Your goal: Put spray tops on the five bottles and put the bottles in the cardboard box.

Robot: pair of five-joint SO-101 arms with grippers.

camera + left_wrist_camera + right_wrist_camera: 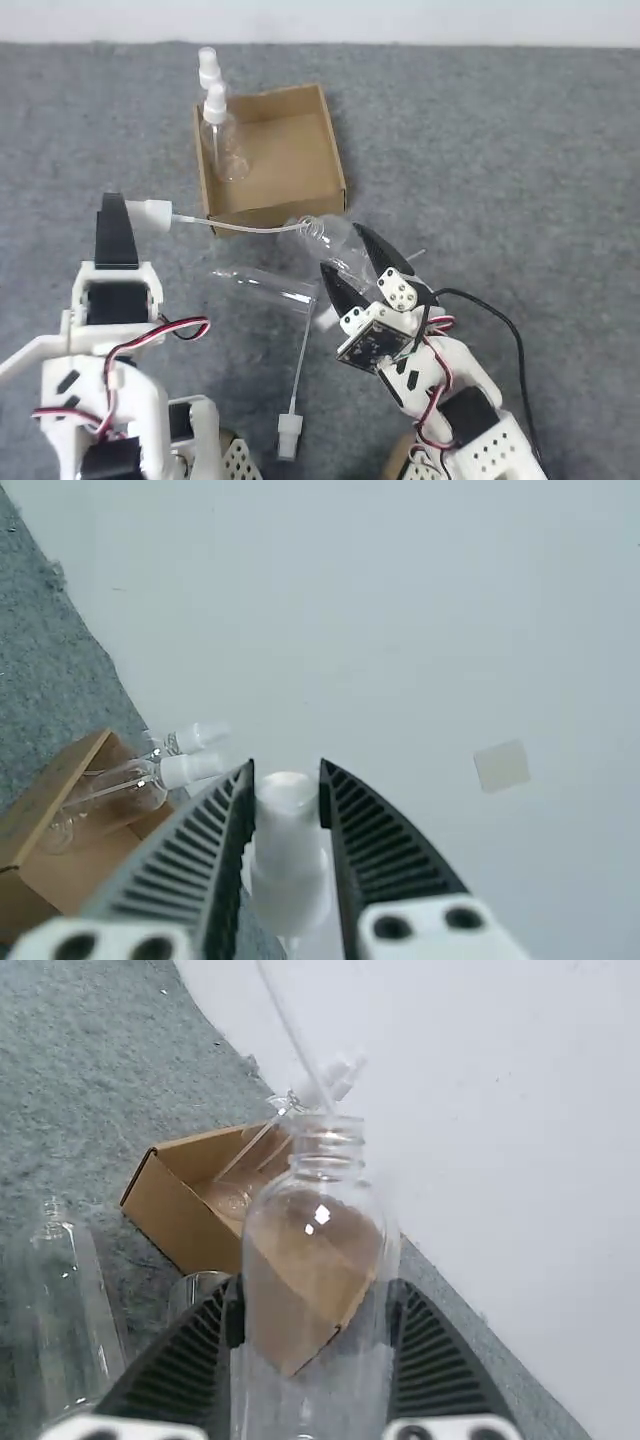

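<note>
table cover (500,150): mottled grey
cardboard box (290,160): plain brown
held bottle (310,1250): clear, colourless
lying bottle (265,285): clear
capped bottles (225,145): clear, white tops
held spray top (288,850): white, tube translucent
loose spray top (290,435): white
left gripper (287,775): black ribbed jaws, white body
right gripper (342,250): black jaws, white body
arm wires (190,325): red, black, white

The left arm (95,385) and right arm (460,380) are white plastic shells around black motor blocks, strung with thin red, black and white wires (190,322). A thick black cable (505,325) leaves the right arm. The left end effector (287,780) and right end effector (312,1305) have black ribbed fingers on white mounts with dark screw holes.
</note>
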